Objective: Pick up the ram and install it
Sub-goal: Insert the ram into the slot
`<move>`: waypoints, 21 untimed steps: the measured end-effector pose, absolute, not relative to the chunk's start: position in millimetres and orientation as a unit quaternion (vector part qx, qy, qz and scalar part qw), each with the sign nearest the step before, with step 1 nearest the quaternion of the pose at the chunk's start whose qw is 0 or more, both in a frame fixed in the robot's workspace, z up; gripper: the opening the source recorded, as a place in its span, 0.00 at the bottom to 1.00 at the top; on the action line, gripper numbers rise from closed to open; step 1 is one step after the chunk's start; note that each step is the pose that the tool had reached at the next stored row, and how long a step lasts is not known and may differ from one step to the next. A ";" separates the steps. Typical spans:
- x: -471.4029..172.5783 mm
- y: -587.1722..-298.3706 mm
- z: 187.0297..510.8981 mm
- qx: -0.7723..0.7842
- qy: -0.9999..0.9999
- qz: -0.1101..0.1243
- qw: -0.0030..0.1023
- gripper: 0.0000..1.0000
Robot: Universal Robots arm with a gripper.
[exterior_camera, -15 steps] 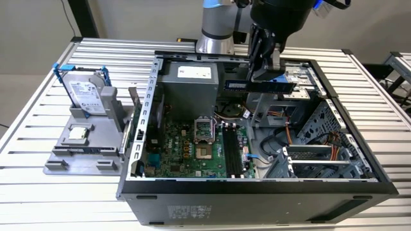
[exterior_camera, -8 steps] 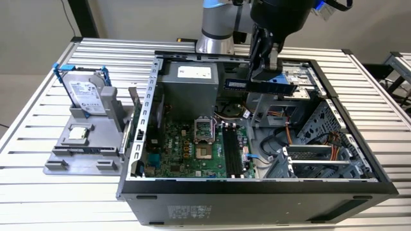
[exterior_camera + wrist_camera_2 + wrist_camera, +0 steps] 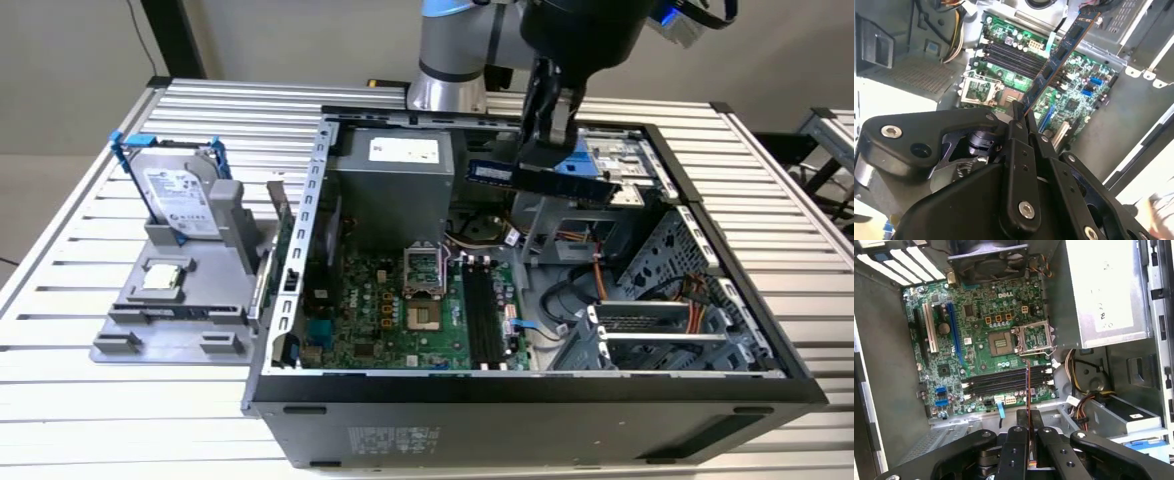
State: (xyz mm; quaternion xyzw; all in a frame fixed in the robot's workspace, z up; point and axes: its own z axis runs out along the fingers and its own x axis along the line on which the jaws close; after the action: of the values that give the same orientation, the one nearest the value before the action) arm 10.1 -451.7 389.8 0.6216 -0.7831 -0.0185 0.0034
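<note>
My gripper (image 3: 549,140) hangs over the open computer case (image 3: 534,385), shut on the ram (image 3: 541,178), a long narrow dark board that lies level above the case's back part. In the second wrist view the ram (image 3: 1061,55) slants out from between the fingertips, gripper (image 3: 1021,119), over the green motherboard (image 3: 1074,100). The first wrist view shows the ram (image 3: 1028,385) edge-on, rising from the gripper (image 3: 1028,416) across the black memory slots (image 3: 999,382). Those slots (image 3: 483,315) lie well below the ram, apart from it.
A silver hard drive in a blue frame (image 3: 180,190) stands on a grey holder outside the case at the exterior view's left, with a small square processor chip (image 3: 163,277) in front. Inside are the power supply (image 3: 394,165), the processor socket (image 3: 424,270), cables and a metal drive cage (image 3: 667,320).
</note>
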 end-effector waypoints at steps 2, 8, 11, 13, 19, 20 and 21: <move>10.1 -451.7 389.9 0.609 -0.793 -0.019 0.003 0.00; 10.1 -451.7 389.8 0.571 -0.821 -0.019 0.002 0.00; 10.1 -451.7 389.8 0.549 -0.836 -0.019 0.002 0.00; 10.1 -451.7 389.8 0.534 -0.845 -0.019 0.001 0.00; 10.1 -451.7 389.8 0.487 -0.873 -0.019 0.000 0.00; 10.1 -451.7 389.8 0.480 -0.877 -0.019 0.000 0.00; 10.1 -451.7 389.8 0.471 -0.882 -0.019 0.000 0.00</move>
State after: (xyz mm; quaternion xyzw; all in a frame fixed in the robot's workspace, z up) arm 10.1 -451.7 389.8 0.4714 -0.8817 -0.0188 0.0001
